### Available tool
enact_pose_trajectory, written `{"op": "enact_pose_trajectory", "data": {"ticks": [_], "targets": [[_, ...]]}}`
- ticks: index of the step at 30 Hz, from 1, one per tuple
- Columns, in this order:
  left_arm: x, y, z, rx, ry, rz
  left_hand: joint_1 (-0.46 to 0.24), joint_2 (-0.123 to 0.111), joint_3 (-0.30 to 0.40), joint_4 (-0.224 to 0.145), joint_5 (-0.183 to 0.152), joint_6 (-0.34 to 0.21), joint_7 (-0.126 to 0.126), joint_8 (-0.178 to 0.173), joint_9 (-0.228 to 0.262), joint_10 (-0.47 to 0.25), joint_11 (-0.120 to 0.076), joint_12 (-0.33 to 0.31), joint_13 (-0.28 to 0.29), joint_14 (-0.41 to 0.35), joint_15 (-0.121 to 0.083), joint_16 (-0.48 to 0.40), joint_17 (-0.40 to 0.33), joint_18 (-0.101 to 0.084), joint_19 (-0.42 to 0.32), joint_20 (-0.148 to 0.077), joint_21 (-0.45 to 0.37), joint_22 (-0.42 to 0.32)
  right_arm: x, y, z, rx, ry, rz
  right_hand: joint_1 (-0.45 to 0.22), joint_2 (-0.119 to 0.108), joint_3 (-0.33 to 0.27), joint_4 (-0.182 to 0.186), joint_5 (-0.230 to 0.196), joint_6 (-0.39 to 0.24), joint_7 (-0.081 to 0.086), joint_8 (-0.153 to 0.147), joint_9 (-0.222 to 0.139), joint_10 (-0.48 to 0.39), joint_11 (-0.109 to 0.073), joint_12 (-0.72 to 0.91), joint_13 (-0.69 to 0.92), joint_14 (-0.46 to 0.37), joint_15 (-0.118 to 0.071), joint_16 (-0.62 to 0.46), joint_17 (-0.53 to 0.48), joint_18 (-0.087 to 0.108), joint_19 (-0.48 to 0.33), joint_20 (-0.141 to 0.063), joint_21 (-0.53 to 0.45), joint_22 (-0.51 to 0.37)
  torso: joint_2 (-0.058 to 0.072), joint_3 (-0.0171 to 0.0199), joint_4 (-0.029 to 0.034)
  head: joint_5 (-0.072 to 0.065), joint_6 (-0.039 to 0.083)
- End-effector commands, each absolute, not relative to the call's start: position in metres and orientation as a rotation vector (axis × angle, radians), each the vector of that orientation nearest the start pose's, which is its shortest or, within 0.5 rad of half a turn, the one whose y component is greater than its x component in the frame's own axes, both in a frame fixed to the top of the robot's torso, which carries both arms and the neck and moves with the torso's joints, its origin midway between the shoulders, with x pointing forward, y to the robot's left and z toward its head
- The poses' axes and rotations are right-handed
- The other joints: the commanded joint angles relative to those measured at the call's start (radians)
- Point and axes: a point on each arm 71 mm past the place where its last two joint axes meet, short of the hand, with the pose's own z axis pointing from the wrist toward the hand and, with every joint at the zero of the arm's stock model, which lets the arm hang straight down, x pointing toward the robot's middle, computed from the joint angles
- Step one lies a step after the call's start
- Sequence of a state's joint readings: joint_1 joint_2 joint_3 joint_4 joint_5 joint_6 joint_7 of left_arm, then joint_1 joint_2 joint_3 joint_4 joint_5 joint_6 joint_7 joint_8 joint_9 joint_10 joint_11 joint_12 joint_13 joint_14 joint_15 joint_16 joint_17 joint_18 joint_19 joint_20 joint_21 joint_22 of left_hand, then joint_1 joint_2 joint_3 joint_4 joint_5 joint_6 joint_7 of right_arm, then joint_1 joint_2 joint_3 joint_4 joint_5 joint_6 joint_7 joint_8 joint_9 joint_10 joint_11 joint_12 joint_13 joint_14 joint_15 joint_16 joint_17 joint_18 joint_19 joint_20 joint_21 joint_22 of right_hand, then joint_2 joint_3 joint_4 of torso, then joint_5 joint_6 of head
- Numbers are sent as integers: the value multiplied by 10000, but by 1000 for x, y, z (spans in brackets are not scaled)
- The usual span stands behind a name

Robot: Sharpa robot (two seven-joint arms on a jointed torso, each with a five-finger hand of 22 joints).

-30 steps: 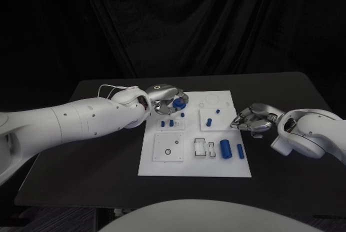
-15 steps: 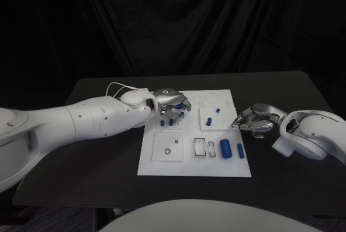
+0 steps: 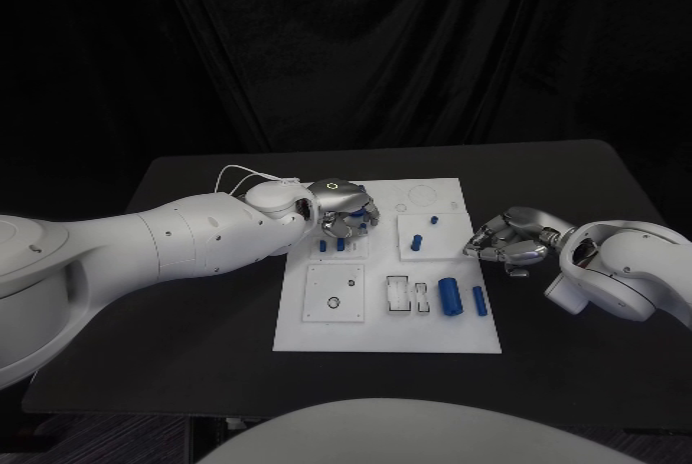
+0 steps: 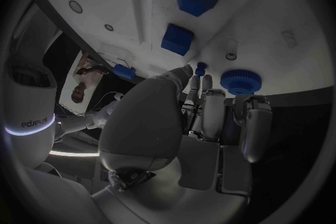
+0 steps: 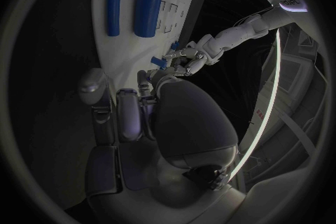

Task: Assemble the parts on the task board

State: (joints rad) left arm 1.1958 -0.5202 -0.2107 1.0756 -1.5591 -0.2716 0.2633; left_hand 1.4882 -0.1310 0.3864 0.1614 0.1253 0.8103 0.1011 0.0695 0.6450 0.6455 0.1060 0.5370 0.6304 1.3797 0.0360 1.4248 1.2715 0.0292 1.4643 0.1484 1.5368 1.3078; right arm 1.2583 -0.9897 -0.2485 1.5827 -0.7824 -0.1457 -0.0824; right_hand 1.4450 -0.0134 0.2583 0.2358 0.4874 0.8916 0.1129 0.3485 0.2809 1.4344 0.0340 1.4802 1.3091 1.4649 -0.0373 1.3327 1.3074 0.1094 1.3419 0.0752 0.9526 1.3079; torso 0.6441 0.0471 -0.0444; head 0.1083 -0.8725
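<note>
You have the board point(image 3: 389, 329) lying mid-table point(image 3: 173, 314), long side running near to far. On its near right lie two blue cylinders point(image 3: 450, 296), side by side, the left one thicker. Farther off you can count two small blue pegs point(image 3: 418, 242) right of centre and two more under the left hand point(image 3: 340, 208). That hand hovers over the board's far left, fingers curled down around a small blue part point(image 4: 201, 69) at their tips. Your right hand point(image 3: 505, 239) sits just off the board's right edge, fingers curled in, holding nothing you can see.
</note>
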Motion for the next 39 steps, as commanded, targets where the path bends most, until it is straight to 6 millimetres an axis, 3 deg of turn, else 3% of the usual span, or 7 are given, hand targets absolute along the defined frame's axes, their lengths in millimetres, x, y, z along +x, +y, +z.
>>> {"op": "enact_pose_trajectory", "data": {"ticks": [1, 5, 19, 34, 39], "targets": [[518, 145, -267, 6126, 17303, -7234, 3, 111, -36, -39, 69, 112, -7, 58, -27, 62, -8, -43, -31, 41, -41, 28, -28, -59, 259, -25, 15, 2323, 444, -260, -245, 4569, 21142, 8374, -12, -101, 35, -23, 49, 28, -40, 69, 18, 5, -23, 48, 1344, 149, 25, 23, 450, 116, 64, -16, -15, 809, -2, -5, 2, -8, -2], [519, 146, -267, 6082, 17274, -7176, 41, 140, -30, -76, 124, 190, 2, 69, -57, 82, -23, -56, -70, 31, -50, 24, -47, -56, 247, -31, 11, 2318, 443, -260, -245, 4570, 21199, 8350, -12, -101, 35, -23, 49, 28, -40, 69, 18, 5, -23, 48, 1344, 149, 25, 23, 450, 116, 64, -16, -15, 809, 8, -10, -28, 29, -2], [519, 150, -267, 6058, 17294, -7142, 76, 154, -42, -134, 176, 281, 2, 67, -118, 119, -36, -74, -136, -42, -73, -23, -160, -31, 162, -47, -26, 2285, 443, -261, -246, 4585, 21351, 8272, -12, -99, 39, -22, 56, 28, -40, 69, 18, 7, -24, 50, 1346, 145, 25, 13, 440, 117, 63, -17, -23, 808, 13, -7, 16, -18, -2], [516, 149, -266, 6343, 17112, -7547, 266, 595, -72, -449, 208, 1342, -54, 477, -157, 1796, -600, 207, -502, 175, -528, 83, -85, -279, 1019, -237, 325, 2613, 443, -261, -246, 4596, 21401, 8223, -11, -88, 56, -18, 77, 20, -40, 69, 16, -13, -24, 37, 1327, 137, 24, -2, 425, 121, 58, -19, -47, 803, 8, -9, 4, 9, -2], [516, 151, -265, 6311, 16908, -7558, 280, 699, -104, -504, 223, 1613, -84, 590, -134, 2172, -669, 183, -610, 196, -584, 70, -121, -292, 1065, -237, 340, 2630, 443, -261, -247, 4601, 21435, 8200, -5, -77, 68, -19, 83, 15, -40, 69, 16, -7, -25, 40, 1331, 134, 23, -8, 419, 121, 58, -20, -52, 803, -3, -4, 7, 17, -2]]}}
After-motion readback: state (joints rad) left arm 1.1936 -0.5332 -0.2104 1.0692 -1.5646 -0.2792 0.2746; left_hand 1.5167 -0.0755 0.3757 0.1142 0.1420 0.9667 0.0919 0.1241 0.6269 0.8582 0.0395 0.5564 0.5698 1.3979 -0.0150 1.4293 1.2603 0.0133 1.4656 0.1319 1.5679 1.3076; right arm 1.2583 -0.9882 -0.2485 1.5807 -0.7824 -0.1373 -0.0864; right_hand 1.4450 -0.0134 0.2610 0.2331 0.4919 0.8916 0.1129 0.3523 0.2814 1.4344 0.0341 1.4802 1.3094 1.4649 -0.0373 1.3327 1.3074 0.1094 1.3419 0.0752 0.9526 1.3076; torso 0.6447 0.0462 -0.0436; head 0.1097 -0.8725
